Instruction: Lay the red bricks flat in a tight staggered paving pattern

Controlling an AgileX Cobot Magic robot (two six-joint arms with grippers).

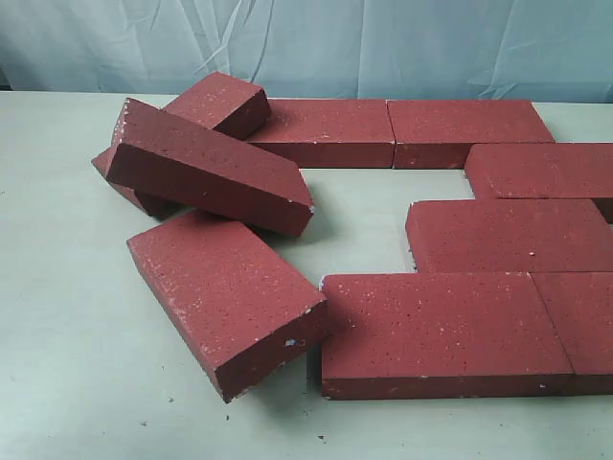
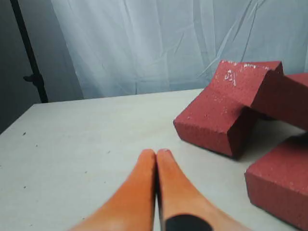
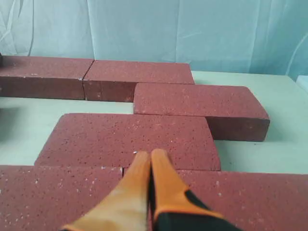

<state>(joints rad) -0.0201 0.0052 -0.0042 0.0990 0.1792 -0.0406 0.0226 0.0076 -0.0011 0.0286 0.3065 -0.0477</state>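
Several red bricks lie on the pale table (image 1: pixel 67 364). On the right, flat bricks form rows: two at the back (image 1: pixel 326 129), (image 1: pixel 465 129), one behind right (image 1: pixel 546 171), one in the middle (image 1: pixel 508 233), two in front (image 1: pixel 436 331), (image 1: pixel 584 321). On the left, loose bricks are heaped: one tilted on top (image 1: pixel 206 163), one behind (image 1: pixel 220 101), one angled in front (image 1: pixel 225 292). Neither gripper shows in the exterior view. My left gripper (image 2: pixel 156 153) is shut and empty above bare table, near the heap (image 2: pixel 216 115). My right gripper (image 3: pixel 150 154) is shut and empty over the flat bricks (image 3: pixel 130 137).
A pale wrinkled curtain (image 1: pixel 383 43) hangs behind the table. A dark stand pole (image 2: pixel 29 53) rises at the table's far corner in the left wrist view. A bare gap of table (image 1: pixel 374 206) lies between the back row and the middle brick.
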